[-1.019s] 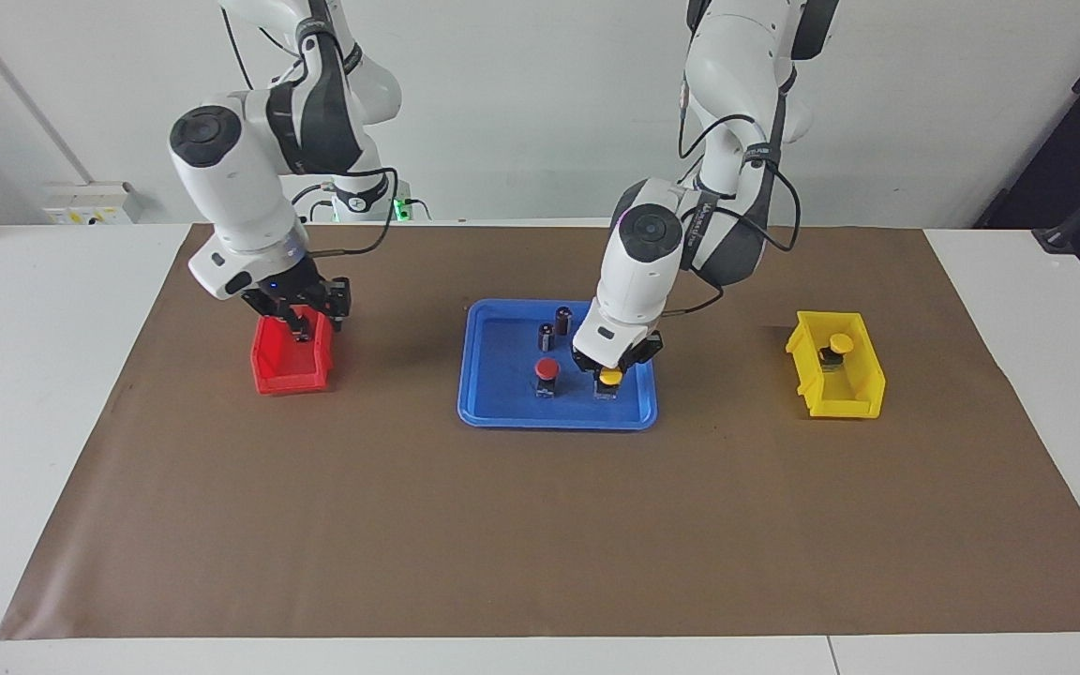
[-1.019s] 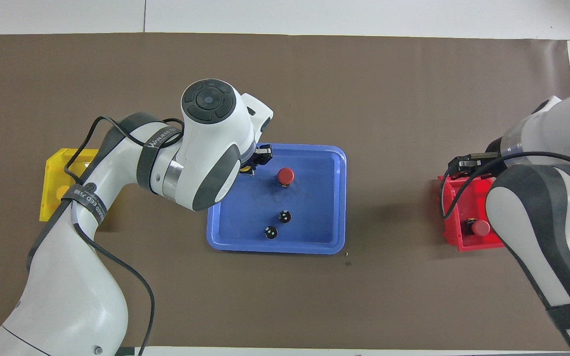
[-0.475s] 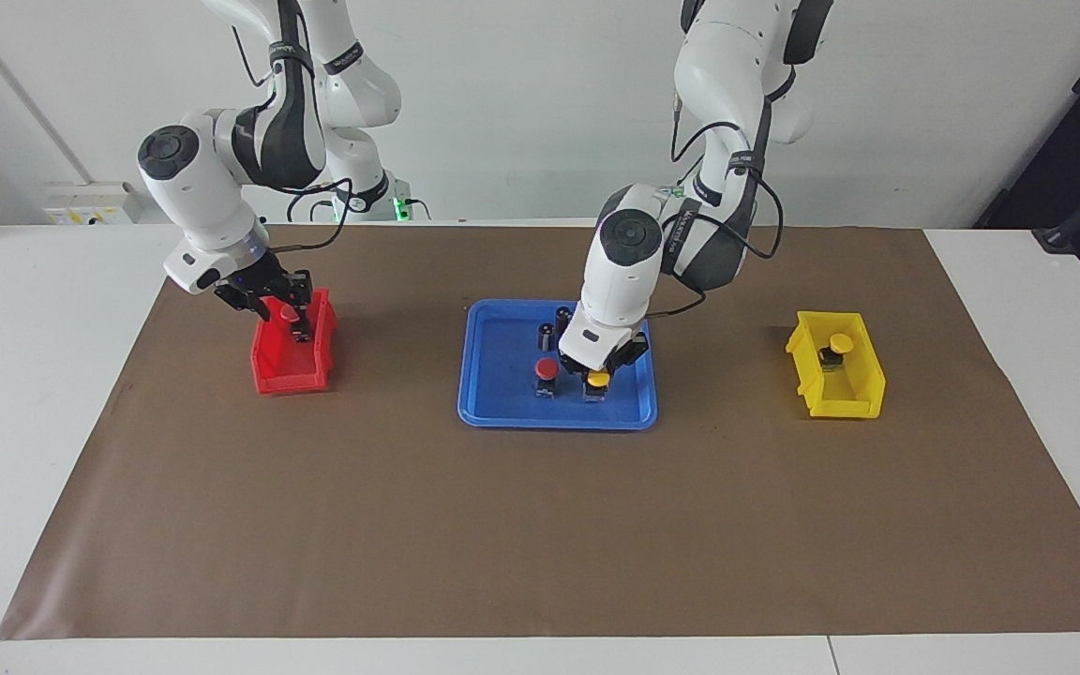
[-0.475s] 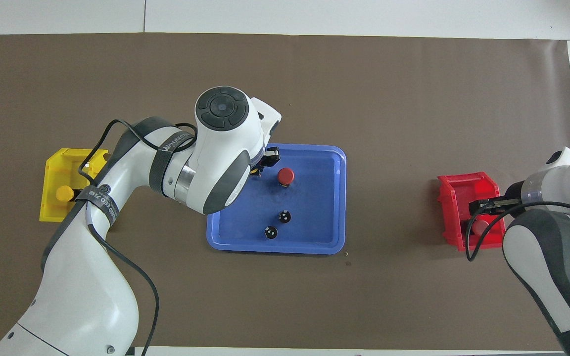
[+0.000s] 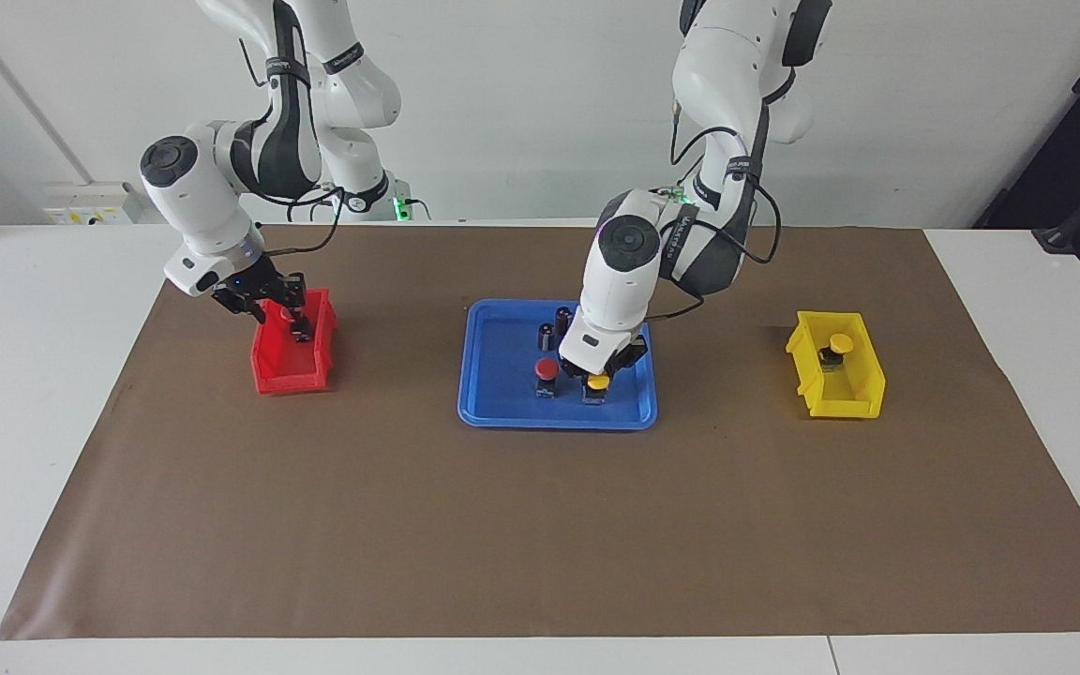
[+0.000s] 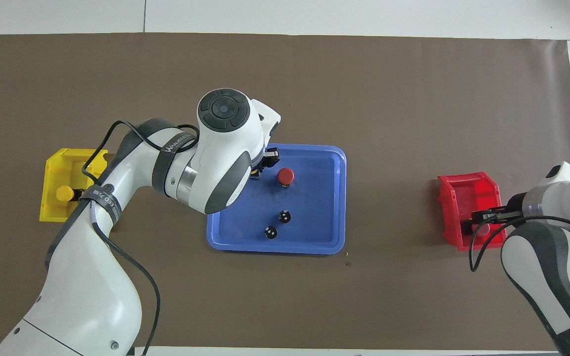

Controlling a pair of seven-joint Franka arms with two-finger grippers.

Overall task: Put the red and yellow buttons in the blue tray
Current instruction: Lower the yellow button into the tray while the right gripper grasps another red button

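Observation:
The blue tray [image 5: 502, 412] lies mid-table, also in the overhead view [image 6: 324, 207]. A red button [image 5: 547, 368] stands in it. My left gripper [image 5: 601, 375] is shut on a yellow button [image 5: 599, 382] beside the red one, its base at the tray floor. In the overhead view the left arm hides most of that button [image 6: 254, 172]. The other yellow button [image 5: 840, 343] sits in the yellow bin [image 5: 863, 398]. My right gripper [image 5: 285, 317] is down in the red bin [image 5: 289, 380], over the other red button, which is mostly hidden.
Two dark capless cylinders [image 5: 547, 333] [image 5: 563, 317] stand in the tray, nearer to the robots than the buttons. The red bin is toward the right arm's end of the table, the yellow bin toward the left arm's end. A brown mat [image 5: 540, 525] covers the table.
My left gripper carried the yellow button closer to the red button and lowered it. My right gripper moved back over the red bin and came down where the red button sits.

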